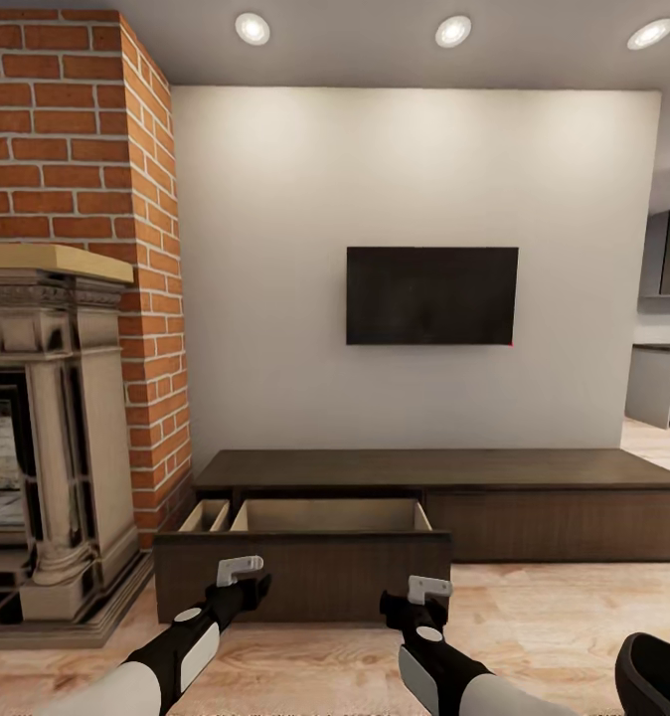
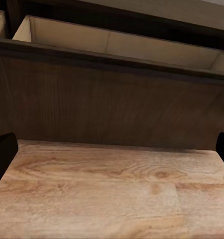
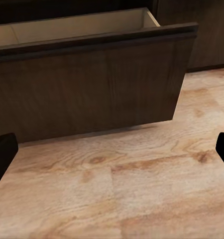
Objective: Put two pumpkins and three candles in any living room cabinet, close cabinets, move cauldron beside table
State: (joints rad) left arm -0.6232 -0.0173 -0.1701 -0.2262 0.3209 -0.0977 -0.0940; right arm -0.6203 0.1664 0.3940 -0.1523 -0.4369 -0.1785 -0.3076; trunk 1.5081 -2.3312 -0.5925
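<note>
While both arms hang low over the pale grained wood floor (image 1: 574, 617), the long, low dark brown wood cabinet (image 1: 534, 467) lies straight ahead, its long axis running crosswise along the white wall (image 1: 275, 249). Its wide drawer (image 1: 305, 572) stands pulled out, its beige interior looking bare, the plain matte front facing both end effectors. The left end effector (image 1: 238, 572) and the right end effector (image 1: 426, 589) look spread and hold nothing; both sit close to the front, so I judge either could push it shut.
</note>
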